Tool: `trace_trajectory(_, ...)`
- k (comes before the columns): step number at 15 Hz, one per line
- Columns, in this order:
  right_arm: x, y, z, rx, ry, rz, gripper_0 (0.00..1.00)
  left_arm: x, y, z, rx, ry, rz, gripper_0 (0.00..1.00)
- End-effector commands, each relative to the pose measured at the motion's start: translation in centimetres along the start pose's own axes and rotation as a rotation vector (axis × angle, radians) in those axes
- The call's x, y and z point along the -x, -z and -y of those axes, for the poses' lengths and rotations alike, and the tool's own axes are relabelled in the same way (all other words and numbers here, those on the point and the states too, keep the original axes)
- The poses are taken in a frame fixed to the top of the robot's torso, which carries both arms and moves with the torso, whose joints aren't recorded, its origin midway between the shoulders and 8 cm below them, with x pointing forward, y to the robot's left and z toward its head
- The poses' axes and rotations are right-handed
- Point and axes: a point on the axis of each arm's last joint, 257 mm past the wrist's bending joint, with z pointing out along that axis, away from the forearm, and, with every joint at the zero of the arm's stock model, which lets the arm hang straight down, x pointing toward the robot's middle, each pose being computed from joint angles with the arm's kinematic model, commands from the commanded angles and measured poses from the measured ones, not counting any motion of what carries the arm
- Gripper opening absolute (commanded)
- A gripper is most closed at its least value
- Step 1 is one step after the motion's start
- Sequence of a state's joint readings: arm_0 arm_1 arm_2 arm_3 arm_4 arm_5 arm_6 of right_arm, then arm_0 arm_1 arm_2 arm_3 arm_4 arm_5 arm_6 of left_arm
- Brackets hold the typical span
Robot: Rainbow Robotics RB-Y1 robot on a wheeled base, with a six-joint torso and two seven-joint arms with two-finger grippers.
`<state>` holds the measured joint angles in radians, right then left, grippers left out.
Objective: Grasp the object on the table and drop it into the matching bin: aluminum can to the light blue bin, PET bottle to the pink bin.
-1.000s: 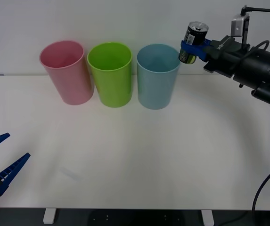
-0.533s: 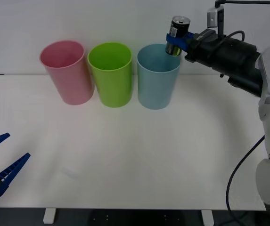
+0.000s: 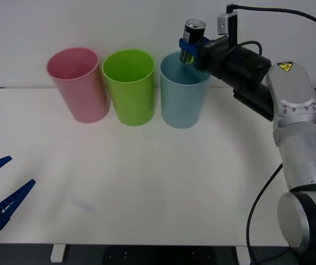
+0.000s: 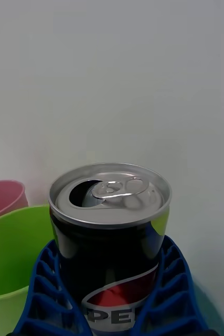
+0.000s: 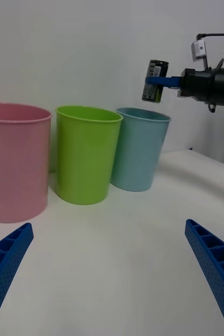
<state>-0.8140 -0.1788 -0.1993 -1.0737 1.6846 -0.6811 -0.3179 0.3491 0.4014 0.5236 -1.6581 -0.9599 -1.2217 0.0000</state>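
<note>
Right end effector grips the aluminum can upright (silver top up) above the light blue bin. Left end effector, fingers spread wide, sits high over the desk.

Front camera looks down; wrist cameras face the bins level.
</note>
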Motion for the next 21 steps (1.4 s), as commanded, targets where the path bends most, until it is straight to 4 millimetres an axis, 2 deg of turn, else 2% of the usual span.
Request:
trace_trajectory(1,-0.1,-0.4,-0.2,-0.013,0.003,0.004,0.03,0.0,0.0,0.0,0.000,0.000,0.000,1.00)
trace_trajectory(5,-0.1,-0.4,-0.2,-0.014,0.004,0.004,0.07,0.0,0.0,0.0,0.000,0.000,0.000,1.00)
trace_trajectory(6,-0.1,-0.4,-0.2,-0.014,0.004,0.004,0.12,0.0,0.0,0.0,0.000,0.000,0.000,1.00)
trace_trajectory(7,-0.1,-0.4,-0.2,-0.014,0.003,0.006,0.44,0.0,0.0,0.0,0.000,0.000,0.000,1.00)
trace_trajectory(8,0.0,-0.4,-0.2,-0.013,0.004,0.009,0.83,0.0,0.0,0.0,0.000,0.000,0.000,1.00)
trace_trajectory(9,0.1,-0.4,-0.2,-0.012,0.004,0.011,1.00,0.0,0.0,0.0,0.000,0.000,0.000,1.00)
trace_trajectory(16,0.4,0.3,0.1,-0.002,0.001,0.028,1.00,0.0,0.0,0.0,0.000,0.000,0.000,1.00)
trace_trajectory(19,0.2,1.9,0.6,0.001,0.007,0.037,1.00,0.0,0.0,0.0,0.000,0.000,0.000,1.00)
trace_trajectory(21,0.2,3.7,0.6,0.000,0.025,0.048,1.00,0.0,0.0,0.0,0.000,0.000,0.000,1.00)
